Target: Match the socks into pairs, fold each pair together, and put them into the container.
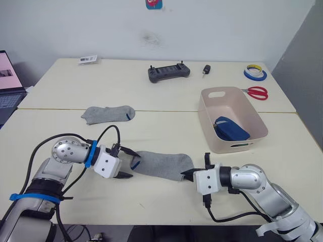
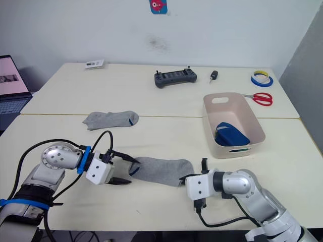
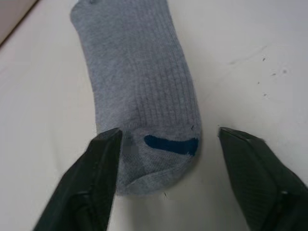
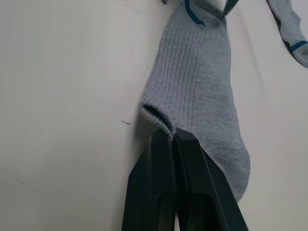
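Right gripper (image 1: 187, 175), low at the front of the surface (image 1: 166, 108), has its two black fingers pressed together on the cuff edge of a grey sock (image 1: 162, 165), pinching the fabric; right wrist view shows the cuff rim caught at the fingertips. Left gripper (image 1: 127, 164) sits at the opposite end of this same sock, fingers spread wide, one either side of the toe with its blue mark, not clamped on it in the left wrist view. Sock lies flat and stretched out between the two grippers. Second grey sock (image 1: 108, 114) lies flat further back and to the left, well apart, blue mark at its right end. Container (image 1: 229, 118) stands to the right, beyond the right gripper, with a blue bundle (image 1: 231, 129) inside it near the front end. Far back on the surface: black controller (image 1: 168, 72), small dark key fob (image 1: 206, 69), tape rolls (image 1: 255, 72), red scissors (image 1: 257, 93) just behind the container, paper tag (image 1: 88, 59). Laptop (image 1: 10, 83) at the left edge.
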Motion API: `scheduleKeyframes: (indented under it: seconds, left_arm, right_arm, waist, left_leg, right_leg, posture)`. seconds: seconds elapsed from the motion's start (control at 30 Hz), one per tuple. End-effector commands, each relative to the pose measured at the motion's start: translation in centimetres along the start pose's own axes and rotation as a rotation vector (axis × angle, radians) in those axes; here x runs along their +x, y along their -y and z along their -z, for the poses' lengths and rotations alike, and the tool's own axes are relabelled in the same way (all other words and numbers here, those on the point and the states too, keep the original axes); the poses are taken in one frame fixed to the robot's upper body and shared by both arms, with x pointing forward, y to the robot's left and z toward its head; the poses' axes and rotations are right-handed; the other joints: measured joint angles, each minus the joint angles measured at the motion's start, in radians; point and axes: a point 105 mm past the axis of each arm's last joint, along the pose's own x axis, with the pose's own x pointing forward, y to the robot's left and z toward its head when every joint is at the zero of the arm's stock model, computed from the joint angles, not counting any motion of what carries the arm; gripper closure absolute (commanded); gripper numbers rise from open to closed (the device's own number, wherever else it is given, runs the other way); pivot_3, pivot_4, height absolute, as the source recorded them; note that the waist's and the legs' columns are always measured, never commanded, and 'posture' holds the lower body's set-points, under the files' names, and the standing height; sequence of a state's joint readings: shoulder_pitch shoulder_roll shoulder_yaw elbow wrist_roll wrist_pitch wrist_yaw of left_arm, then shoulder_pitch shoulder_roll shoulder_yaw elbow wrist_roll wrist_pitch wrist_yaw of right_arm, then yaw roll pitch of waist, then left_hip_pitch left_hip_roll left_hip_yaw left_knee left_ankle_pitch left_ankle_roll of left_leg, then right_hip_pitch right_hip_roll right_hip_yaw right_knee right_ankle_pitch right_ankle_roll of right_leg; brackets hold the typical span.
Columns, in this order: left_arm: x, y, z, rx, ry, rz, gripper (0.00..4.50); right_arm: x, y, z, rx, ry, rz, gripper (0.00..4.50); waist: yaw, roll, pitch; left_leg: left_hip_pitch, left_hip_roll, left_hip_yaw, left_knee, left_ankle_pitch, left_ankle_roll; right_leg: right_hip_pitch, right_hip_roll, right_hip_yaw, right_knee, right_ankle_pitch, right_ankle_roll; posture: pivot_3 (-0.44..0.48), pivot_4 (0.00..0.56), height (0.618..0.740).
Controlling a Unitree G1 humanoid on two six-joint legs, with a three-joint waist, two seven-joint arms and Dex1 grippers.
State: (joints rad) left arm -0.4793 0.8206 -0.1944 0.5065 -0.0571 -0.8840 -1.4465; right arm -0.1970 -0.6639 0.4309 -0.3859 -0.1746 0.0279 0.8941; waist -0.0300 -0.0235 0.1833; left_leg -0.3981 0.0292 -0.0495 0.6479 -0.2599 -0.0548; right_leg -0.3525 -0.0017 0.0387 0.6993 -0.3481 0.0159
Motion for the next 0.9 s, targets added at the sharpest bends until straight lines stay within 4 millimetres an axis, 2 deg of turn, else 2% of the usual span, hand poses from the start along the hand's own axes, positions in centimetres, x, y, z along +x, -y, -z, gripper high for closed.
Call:
scheduleKeyframes:
  seconds: [0.03, 0.23, 0.27, 0.37, 0.53, 0.63, 0.73, 0.8, 0.9]
  left_arm:
    - [0.4, 0.4, 0.8, 0.012, -0.026, 0.021, 2.54]
    - [0.5, 0.8, 1.1, 0.006, -0.020, 0.037, 4.40]
    - [0.5, 0.8, 1.1, 0.002, -0.017, 0.038, 4.48]
    - [-0.3, 1.2, 0.2, -0.066, 0.021, 0.058, 4.48]
    - [-2.8, 3.0, -3.4, -0.407, 0.125, 0.157, 4.48]
    - [-4.4, 4.2, -7.0, -0.649, 0.187, 0.265, 4.48]
    - [-4.9, 5.2, -9.7, -0.824, 0.251, 0.353, 4.48]
    - [-5.0, 5.5, -10.4, -0.937, 0.272, 0.371, 4.48]
    - [-5.1, 6.0, -8.9, -1.138, 0.215, 0.335, 4.48]
  right_arm:
    - [-0.5, 0.8, -0.9, -0.032, 0.024, 0.024, 4.50]
    - [-0.8, 1.1, -1.0, -0.025, 0.025, 0.032, 4.50]
    - [-0.8, 1.1, -1.0, -0.024, 0.026, 0.033, 4.50]
    - [-1.2, 1.6, -1.5, 0.018, 0.053, 0.049, 4.50]
    - [-2.4, 1.8, -3.9, 0.171, 0.183, 0.050, 4.50]
    - [-3.5, 0.0, -5.9, 0.365, 0.266, -0.076, 4.50]
    - [-4.3, -2.2, -8.0, 0.550, 0.326, -0.237, 4.50]
    - [-4.6, -2.9, -8.7, 0.646, 0.339, -0.300, 4.50]
    - [-4.0, -2.6, -7.7, 0.787, 0.285, -0.281, 4.50]
  waist:
    - [0.000, 0.000, 0.000]
    - [0.000, 0.000, 0.000]
    - [0.000, 0.000, 0.000]
    - [-0.001, 0.000, 0.000]
    - [-0.020, 0.000, 0.000]
    - [-0.020, 0.000, 0.000]
    - [-0.013, 0.001, 0.000]
    - [-0.007, 0.001, 0.000]
    - [-0.003, 0.001, 0.000]
  left_leg:
    - [0.000, 0.000, 0.000, 0.000, 0.000, 0.000]
    - [0.000, 0.000, 0.000, 0.001, 0.000, 0.000]
    - [0.000, 0.000, 0.000, 0.001, 0.000, 0.000]
    - [0.000, 0.000, 0.000, 0.001, 0.000, 0.000]
    - [0.000, 0.002, -0.001, -0.001, 0.000, 0.000]
    - [0.000, 0.003, -0.003, -0.001, 0.000, 0.000]
    - [0.001, 0.002, -0.003, -0.001, 0.000, 0.000]
    - [0.002, 0.001, -0.002, -0.001, 0.000, 0.000]
    - [0.003, 0.002, -0.002, -0.001, 0.000, 0.000]
  right_leg:
    - [0.000, 0.000, 0.000, 0.000, 0.000, 0.000]
    - [0.000, 0.000, -0.001, 0.001, 0.000, 0.000]
    - [0.000, 0.000, -0.001, 0.001, 0.000, 0.000]
    - [0.000, 0.000, -0.001, 0.001, 0.000, 0.000]
    - [-0.001, 0.000, 0.001, 0.001, 0.000, 0.000]
    - [0.000, 0.001, -0.001, 0.001, 0.000, -0.001]
    - [0.003, -0.001, -0.001, 0.000, 0.000, -0.001]
    - [0.004, -0.001, -0.001, 0.000, -0.001, -0.001]
    - [0.004, 0.000, -0.001, -0.001, -0.001, 0.000]
  posture:
    - [0.000, 0.150, 0.740]
    - [0.000, 0.150, 0.740]
    - [0.000, 0.150, 0.740]
    - [0.000, 0.150, 0.740]
    - [0.000, 0.150, 0.740]
    - [0.000, 0.150, 0.740]
    - [0.000, 0.150, 0.740]
    - [0.000, 0.150, 0.740]
    - [0.000, 0.150, 0.740]
